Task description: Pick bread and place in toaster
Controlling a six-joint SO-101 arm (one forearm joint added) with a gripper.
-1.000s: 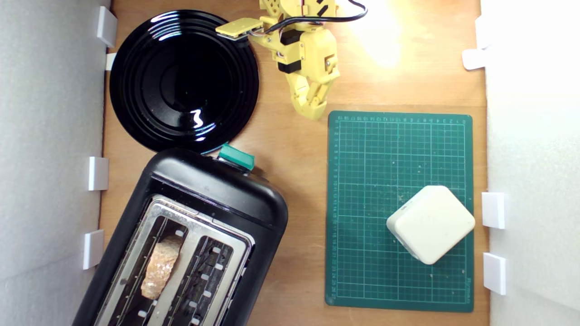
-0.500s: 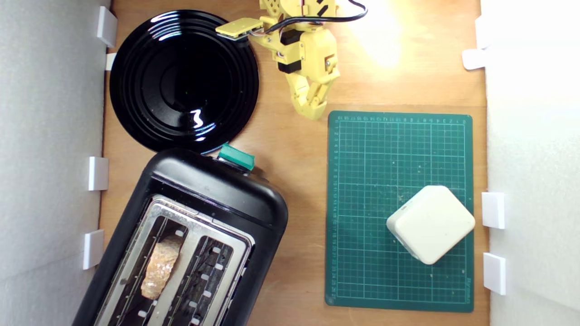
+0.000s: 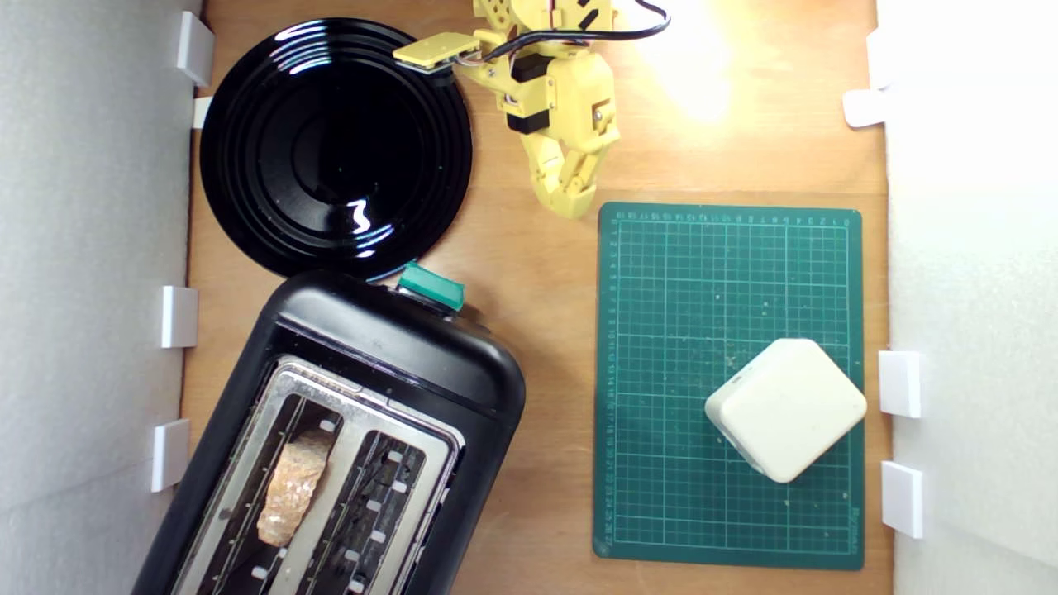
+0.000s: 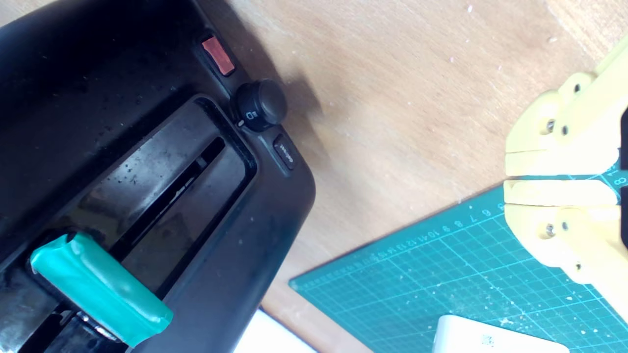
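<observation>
My gripper hung with its fingers pressed together, holding nothing, near the black plate. The bread already stood in the toaster — in the slot on the exterior view's left, lengthwise along it — well apart from me.

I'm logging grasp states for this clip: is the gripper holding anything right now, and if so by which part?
Nothing is held. The gripper is shut and empty above the bare wood, while the bread sits in a slot of the toaster.
</observation>
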